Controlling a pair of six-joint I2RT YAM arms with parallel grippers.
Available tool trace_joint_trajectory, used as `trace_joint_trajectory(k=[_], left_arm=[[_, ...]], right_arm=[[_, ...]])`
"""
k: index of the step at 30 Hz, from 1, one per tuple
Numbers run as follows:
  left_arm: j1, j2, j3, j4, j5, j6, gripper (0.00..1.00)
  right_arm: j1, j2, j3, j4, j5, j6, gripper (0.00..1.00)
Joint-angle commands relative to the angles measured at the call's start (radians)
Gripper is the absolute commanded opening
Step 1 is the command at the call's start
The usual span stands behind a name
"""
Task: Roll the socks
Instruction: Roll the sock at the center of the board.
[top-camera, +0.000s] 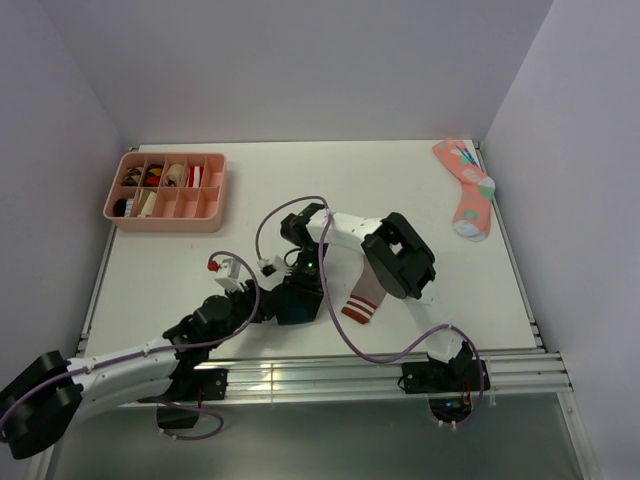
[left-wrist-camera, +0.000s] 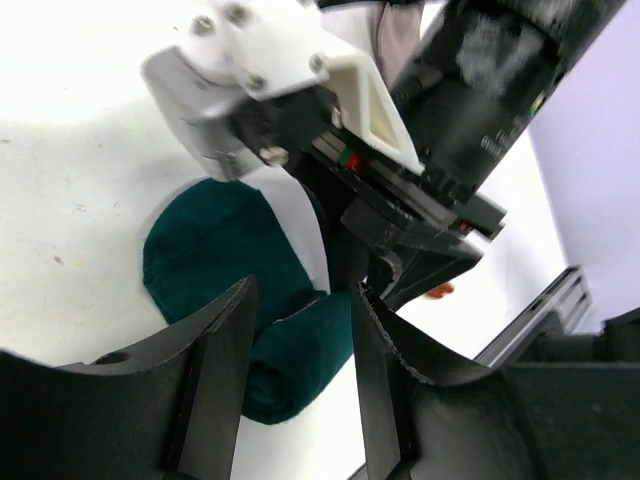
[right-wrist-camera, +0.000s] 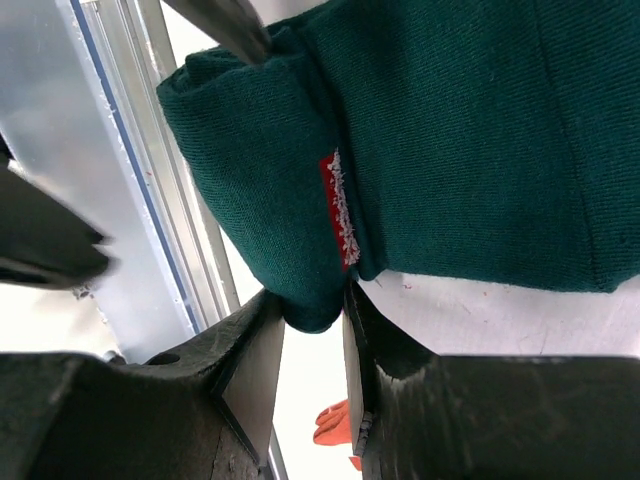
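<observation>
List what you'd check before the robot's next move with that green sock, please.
1. Green sock partly rolled: ok.
2. Right jaws pinching the rolled end's edge: ok.
3. Left jaws open, one on each side of the rolled end: ok.
4. Brown striped sock rolled: not ok, it lies flat, partly under the right arm.
5. Roll tight enough to hold by itself: cannot tell.
6. Pink spotted sock out of the way: ok, near the far right corner.
</observation>
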Motion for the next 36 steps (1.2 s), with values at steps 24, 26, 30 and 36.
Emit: trace_joint_trajectory(k=[24, 26, 30, 36], left_arm=[[-0.084, 0.286, -0.035, 0.225, 0.108, 0.098, 0.45], [-0.092, 0.283, -0.038, 0.221, 0.105, 0.089, 0.44], [-0.11, 0.263, -0.047, 0.204, 0.091, 0.066, 0.4], [-0.13, 0.26, -0.047, 0.198, 0.094, 0.047, 0.28]], right_arm=[[-0.011, 0.078, 0.136, -0.02, 0.011, 0.065, 0.35], [-0.011, 0.081, 0.142, -0.006, 0.011, 0.088, 0.35], [-0.017, 0.082, 0.16, 0.015, 0.014, 0.13, 0.35], [-0.02, 0.075, 0.173, 0.046, 0.026, 0.173, 0.35]])
